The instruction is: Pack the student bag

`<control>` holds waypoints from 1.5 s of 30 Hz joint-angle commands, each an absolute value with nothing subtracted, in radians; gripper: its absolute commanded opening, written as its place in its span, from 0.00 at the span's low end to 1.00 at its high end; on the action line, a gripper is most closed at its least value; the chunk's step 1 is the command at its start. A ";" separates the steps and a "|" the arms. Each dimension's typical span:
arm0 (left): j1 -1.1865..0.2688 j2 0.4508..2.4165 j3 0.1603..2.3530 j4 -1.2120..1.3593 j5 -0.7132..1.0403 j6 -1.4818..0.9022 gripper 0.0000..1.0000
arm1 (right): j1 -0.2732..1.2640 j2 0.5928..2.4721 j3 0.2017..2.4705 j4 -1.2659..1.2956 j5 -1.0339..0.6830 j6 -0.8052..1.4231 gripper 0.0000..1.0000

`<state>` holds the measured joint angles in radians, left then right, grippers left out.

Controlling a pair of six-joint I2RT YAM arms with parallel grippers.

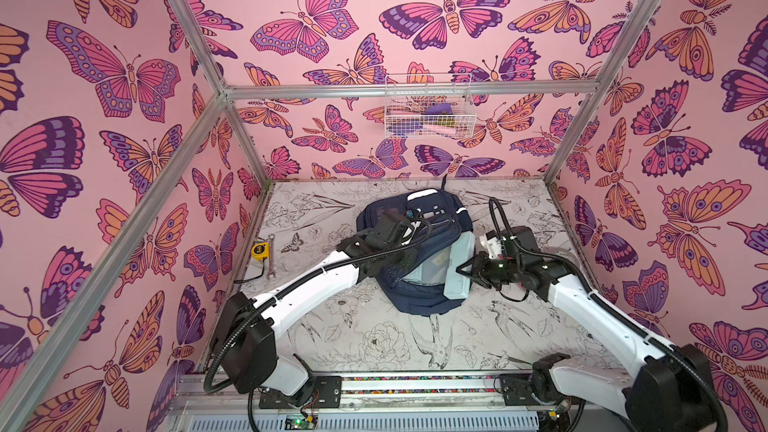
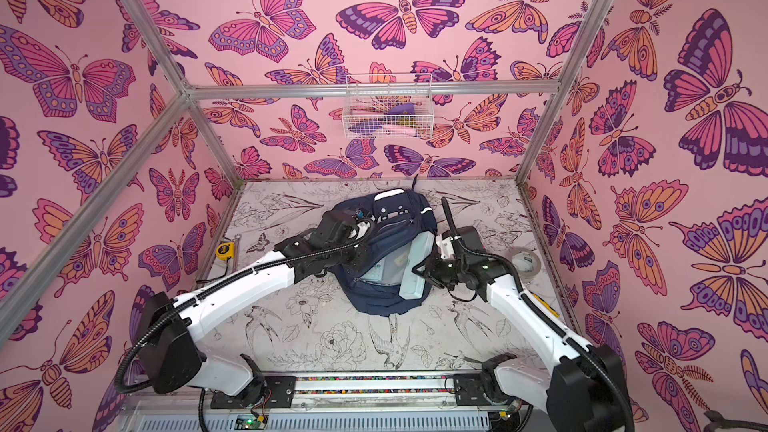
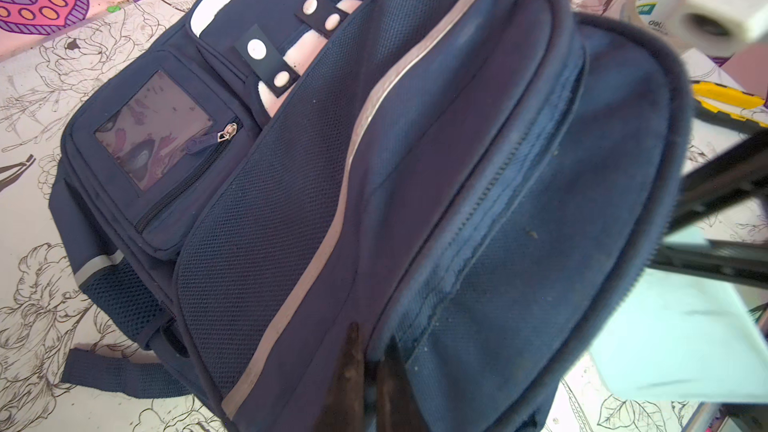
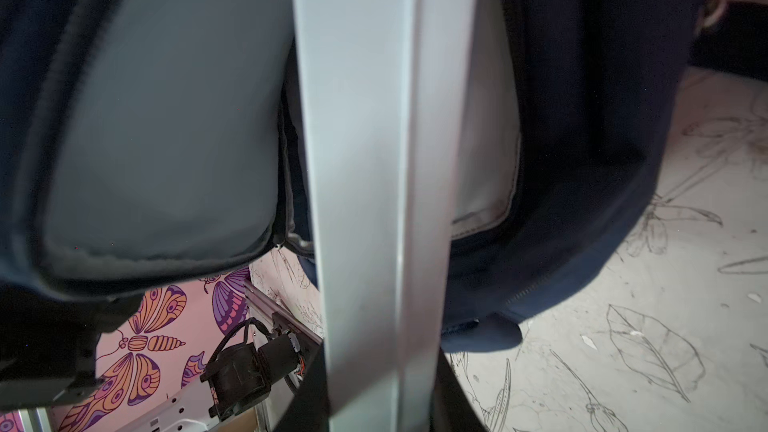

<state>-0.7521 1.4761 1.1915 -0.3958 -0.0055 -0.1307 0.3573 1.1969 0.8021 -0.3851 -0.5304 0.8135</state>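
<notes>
Student bag open on counter. Left jaws clench bag flap. Right jaws grasp pale box, over bag opening. Zipping left.

- Table: white top printed with black line drawings of flowers, leaves and birds; surface scuffed.
- Student bag: navy, lying at mid-table towards the back wall.
- Tape measure: yellow, at the left edge.
- Wrench: metal, just beside the tape measure.
- Roll of tape: near the right edge.
</notes>
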 commanded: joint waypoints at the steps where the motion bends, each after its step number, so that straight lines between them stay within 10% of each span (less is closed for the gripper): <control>1: -0.747 1.425 1.187 -0.296 0.036 -0.162 0.00 | 0.377 1.250 0.871 -0.310 -0.518 0.794 0.00; 28: -0.740 1.432 1.188 -0.299 0.103 -0.149 0.00 | 0.433 1.832 1.044 0.171 -0.605 0.931 0.01; 37: -0.740 1.471 1.211 -0.331 0.099 -0.149 0.00 | 0.443 1.710 0.962 0.101 -0.421 0.915 0.74; 45: -0.719 1.499 1.201 -0.347 0.112 -0.218 0.00 | 0.444 1.347 0.874 -0.375 -0.124 0.801 0.96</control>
